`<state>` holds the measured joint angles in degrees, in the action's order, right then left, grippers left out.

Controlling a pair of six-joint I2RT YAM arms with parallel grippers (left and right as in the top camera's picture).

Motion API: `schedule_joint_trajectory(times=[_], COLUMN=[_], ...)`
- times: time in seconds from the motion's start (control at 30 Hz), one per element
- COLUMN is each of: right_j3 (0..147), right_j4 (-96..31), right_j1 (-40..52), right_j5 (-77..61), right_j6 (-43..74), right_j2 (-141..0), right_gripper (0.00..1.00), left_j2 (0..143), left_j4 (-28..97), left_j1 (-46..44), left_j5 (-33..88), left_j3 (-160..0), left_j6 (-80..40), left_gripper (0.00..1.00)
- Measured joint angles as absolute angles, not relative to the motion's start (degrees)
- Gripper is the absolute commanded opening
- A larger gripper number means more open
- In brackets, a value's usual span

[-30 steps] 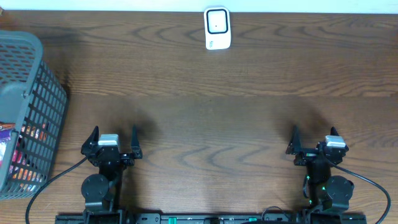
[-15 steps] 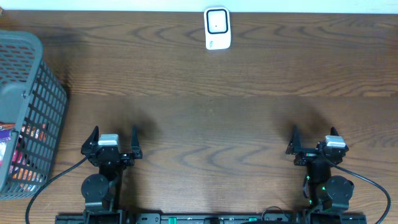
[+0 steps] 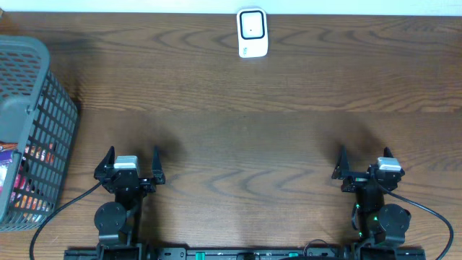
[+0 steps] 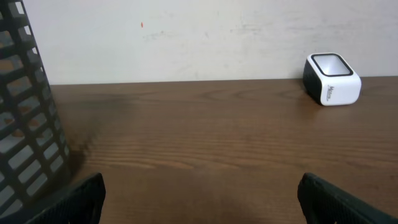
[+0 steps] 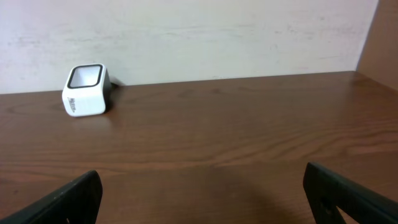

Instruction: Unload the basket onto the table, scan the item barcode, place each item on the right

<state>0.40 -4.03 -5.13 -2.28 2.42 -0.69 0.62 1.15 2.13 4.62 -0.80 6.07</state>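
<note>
Overhead, the white barcode scanner sits at twelve o'clock on the wooden table, hard by the far edge, its dark window facing up. A grey mesh basket stands at nine o'clock, and colourful packaged items show through its side, their barcodes too small to make out. The left gripper rests at seven o'clock with its jaws spread wide and nothing between them. The right gripper sits at five o'clock, likewise wide apart and holding nothing. Both are well apart from the scanner and from the basket; each wrist view shows bare wood between the fingers
</note>
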Motion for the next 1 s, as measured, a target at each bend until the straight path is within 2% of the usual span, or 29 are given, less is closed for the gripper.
schedule_joint_trajectory(times=[0.87, 1.0], right_j3=[0.4, 0.4], right_j4=[-4.03, -4.03], right_j1=[-5.13, -5.13], right_j5=[-2.28, -2.28], right_j6=[2.42, 2.42], right_j2=[-0.69, -0.69], right_gripper=[0.99, 0.99], left_j2=[0.62, 0.62], left_j4=[1.02, 0.23], left_j1=[2.13, 2.13], left_j5=[4.69, 11.81], left_j3=[-0.8, -0.8], left_j6=[6.07, 0.82], left_gripper=[0.98, 0.98])
